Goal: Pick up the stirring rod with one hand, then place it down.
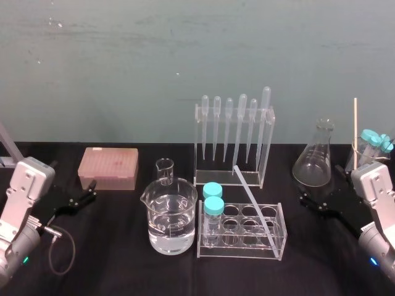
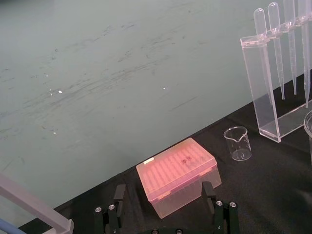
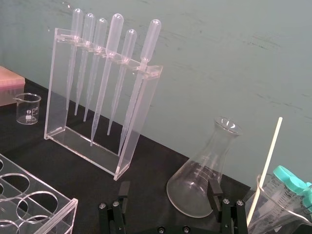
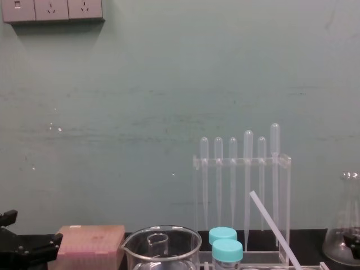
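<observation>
The stirring rod is a thin translucent white rod. It lies slanted across the clear tube rack, its far end near the foot of the pipette stand, and its upper part rises in the chest view as the stirring rod. My left gripper rests open at the table's left, beside the pink box, with nothing between its fingers. My right gripper rests open at the right, in front of the flask, fingers apart and empty. Both grippers are well away from the rod.
A pipette stand is behind the rack. A large beaker of water and a small beaker sit left of it. A pink tip box is at the left. A conical flask and a beaker with blue-capped tubes and a pale stick stand at the right.
</observation>
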### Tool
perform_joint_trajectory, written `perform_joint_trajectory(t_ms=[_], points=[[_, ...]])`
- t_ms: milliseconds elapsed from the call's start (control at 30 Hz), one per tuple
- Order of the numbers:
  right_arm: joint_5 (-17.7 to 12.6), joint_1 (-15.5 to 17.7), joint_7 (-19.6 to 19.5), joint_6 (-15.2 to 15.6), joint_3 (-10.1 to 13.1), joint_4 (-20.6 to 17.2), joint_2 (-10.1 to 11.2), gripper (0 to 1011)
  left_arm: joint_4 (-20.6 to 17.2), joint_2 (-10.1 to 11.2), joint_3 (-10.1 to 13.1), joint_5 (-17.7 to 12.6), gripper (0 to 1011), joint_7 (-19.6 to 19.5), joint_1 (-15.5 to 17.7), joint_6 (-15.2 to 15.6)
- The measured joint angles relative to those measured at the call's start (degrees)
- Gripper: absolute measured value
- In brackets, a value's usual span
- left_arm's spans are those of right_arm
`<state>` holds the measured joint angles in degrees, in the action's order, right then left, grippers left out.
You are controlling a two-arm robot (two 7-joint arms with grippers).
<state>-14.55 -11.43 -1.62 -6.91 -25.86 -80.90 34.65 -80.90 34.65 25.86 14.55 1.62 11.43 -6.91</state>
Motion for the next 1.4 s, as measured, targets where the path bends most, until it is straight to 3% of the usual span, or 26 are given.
perform_joint_trajectory(t_ms=[1400], points=[[0.0, 0.0, 0.0, 0.0, 0.0, 0.0, 0.0, 1000, 0.0, 0.0, 0.0, 0.0, 1000, 0.0, 0.0, 0.0]])
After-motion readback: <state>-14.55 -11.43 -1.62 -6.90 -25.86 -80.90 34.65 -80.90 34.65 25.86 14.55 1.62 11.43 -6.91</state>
